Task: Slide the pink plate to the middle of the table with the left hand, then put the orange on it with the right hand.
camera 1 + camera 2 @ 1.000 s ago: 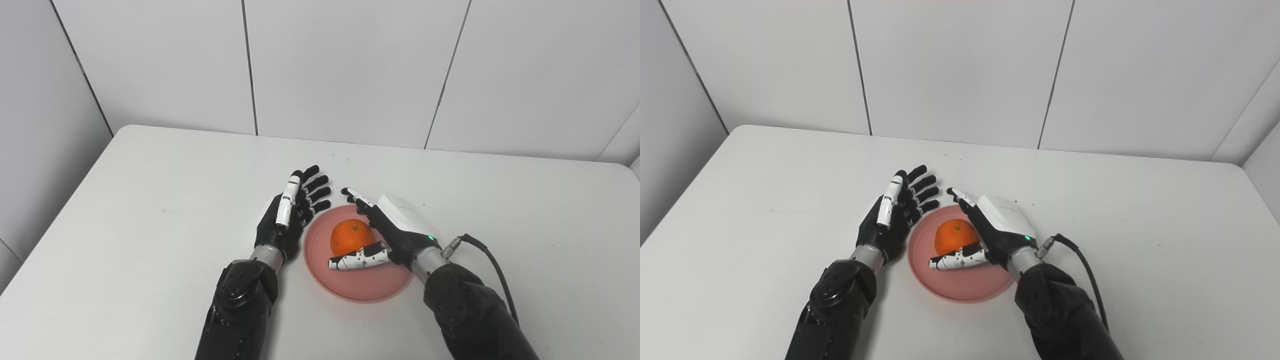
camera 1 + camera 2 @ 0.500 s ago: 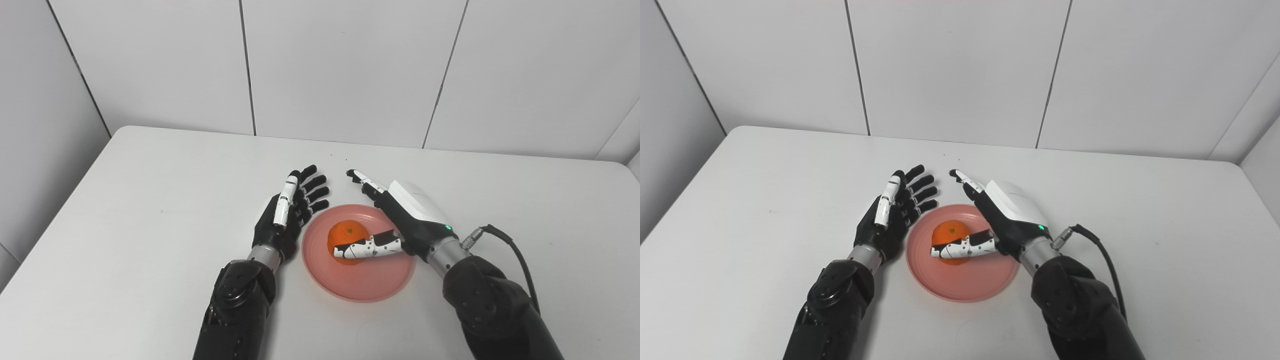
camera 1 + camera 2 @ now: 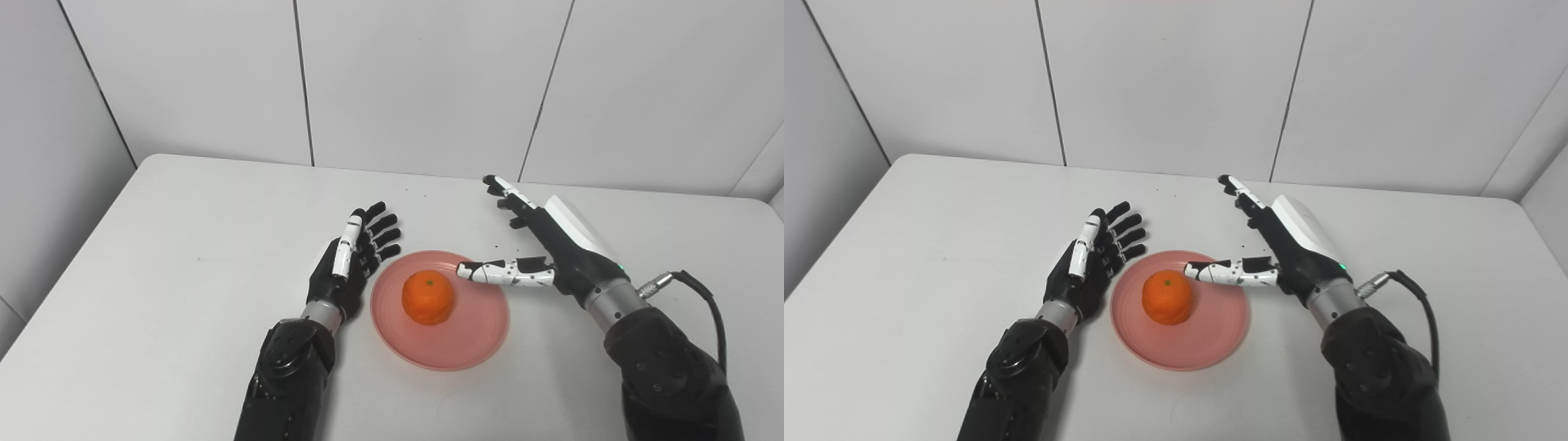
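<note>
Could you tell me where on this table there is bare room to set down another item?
The table is bare to the left of the left hand, along the far edge by the wall, and on the right side beyond the right hand. The middle is crowded: the pink plate with the orange lies between the two open hands.

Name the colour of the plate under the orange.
Pink; the plate shows best in the left eye view.
</note>
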Robot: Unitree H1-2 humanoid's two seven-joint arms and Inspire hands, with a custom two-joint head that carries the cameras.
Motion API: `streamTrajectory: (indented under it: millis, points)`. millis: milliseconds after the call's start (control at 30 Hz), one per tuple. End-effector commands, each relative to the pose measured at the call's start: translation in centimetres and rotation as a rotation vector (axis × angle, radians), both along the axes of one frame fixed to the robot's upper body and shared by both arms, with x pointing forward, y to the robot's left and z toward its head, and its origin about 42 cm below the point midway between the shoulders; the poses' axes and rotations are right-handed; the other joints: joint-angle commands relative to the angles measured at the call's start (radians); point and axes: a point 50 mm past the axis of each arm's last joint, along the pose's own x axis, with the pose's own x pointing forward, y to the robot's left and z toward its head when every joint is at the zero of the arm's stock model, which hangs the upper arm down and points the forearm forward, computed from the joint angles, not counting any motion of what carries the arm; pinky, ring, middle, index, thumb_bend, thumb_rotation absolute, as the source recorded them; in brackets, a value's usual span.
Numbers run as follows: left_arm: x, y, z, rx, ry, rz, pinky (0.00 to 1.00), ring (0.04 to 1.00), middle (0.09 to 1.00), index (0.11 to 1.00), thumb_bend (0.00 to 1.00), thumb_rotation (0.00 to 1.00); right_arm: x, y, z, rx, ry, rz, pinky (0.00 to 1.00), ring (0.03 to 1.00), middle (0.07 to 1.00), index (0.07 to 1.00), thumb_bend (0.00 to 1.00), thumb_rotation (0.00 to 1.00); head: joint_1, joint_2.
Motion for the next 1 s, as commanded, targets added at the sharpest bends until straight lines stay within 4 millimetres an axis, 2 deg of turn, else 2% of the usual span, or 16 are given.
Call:
streamTrajectory:
  millis: [0, 100, 200, 233, 300, 433, 533, 667, 800, 967]
  points:
    - [-0.1, 0.3, -0.5, 0.003, 0.021, -0.001, 0.82, 0.841, 0.85, 0.852, 0.39, 1.0, -0.1, -0.5, 0.4, 0.071, -0.072, -0.056, 0.8, 0.869, 0.896, 0.926, 0.99, 0.59, 0.003, -0.004]
    - [-0.2, 0.4, -0.5, 0.008, 0.017, -0.004, 0.83, 0.844, 0.853, 0.854, 0.39, 1.0, -0.3, -1.0, -1.1, 0.126, -0.07, -0.106, 0.78, 0.854, 0.887, 0.918, 0.92, 0.82, 0.005, -0.006]
    - [-0.2, 0.6, -0.4, 0.028, -0.001, -0.012, 0.84, 0.86, 0.869, 0.872, 0.38, 1.0, -0.7, -1.3, -2.6, 0.175, -0.044, -0.148, 0.79, 0.874, 0.907, 0.928, 0.85, 0.97, -0.002, -0.006]
    - [-0.3, 0.7, -0.2, 0.037, -0.017, -0.02, 0.84, 0.863, 0.872, 0.875, 0.38, 1.0, -0.8, -1.5, -3.4, 0.222, -0.027, -0.153, 0.79, 0.877, 0.909, 0.931, 0.84, 0.99, -0.003, -0.008]
    - [-0.5, 0.8, 0.2, 0.05, -0.045, -0.031, 0.9, 0.907, 0.917, 0.919, 0.39, 1.0, -0.8, -1.8, -4.6, 0.305, -0.01, -0.156, 0.82, 0.88, 0.919, 0.945, 0.7, 1.0, -0.003, -0.01]
    - [-0.8, 1.2, 0.9, 0.082, -0.094, -0.028, 0.97, 0.969, 0.972, 0.972, 0.41, 1.0, -0.8, -1.9, -6.1, 0.409, 0.007, -0.169, 0.84, 0.897, 0.939, 0.953, 0.58, 1.0, -0.001, -0.02]
    - [-1.1, 1.4, 1.2, 0.095, -0.12, -0.002, 1.0, 0.997, 0.995, 0.995, 0.42, 1.0, -0.8, -2.1, -6.8, 0.471, 0.03, -0.181, 0.9, 0.936, 0.969, 0.977, 0.57, 1.0, 0.002, -0.022]
    - [-1.4, 1.8, 2.0, 0.124, -0.16, 0.037, 1.0, 1.0, 1.0, 1.0, 0.37, 1.0, -0.7, -2.0, -7.5, 0.507, 0.043, -0.187, 0.97, 0.971, 0.989, 0.995, 0.58, 1.0, 0.007, -0.025]
    - [-1.9, 2.7, 2.5, 0.158, -0.207, 0.049, 1.0, 1.0, 1.0, 1.0, 0.36, 1.0, -0.7, -1.2, -8.2, 0.577, 0.074, -0.186, 0.99, 0.97, 0.999, 1.0, 0.54, 1.0, 0.002, -0.027]
    - [-2.7, 3.0, 2.3, 0.161, -0.193, 0.063, 1.0, 1.0, 1.0, 1.0, 0.35, 1.0, -0.5, -0.6, -8.5, 0.61, 0.076, -0.198, 0.97, 0.951, 0.994, 1.0, 0.48, 1.0, 0.008, -0.032]
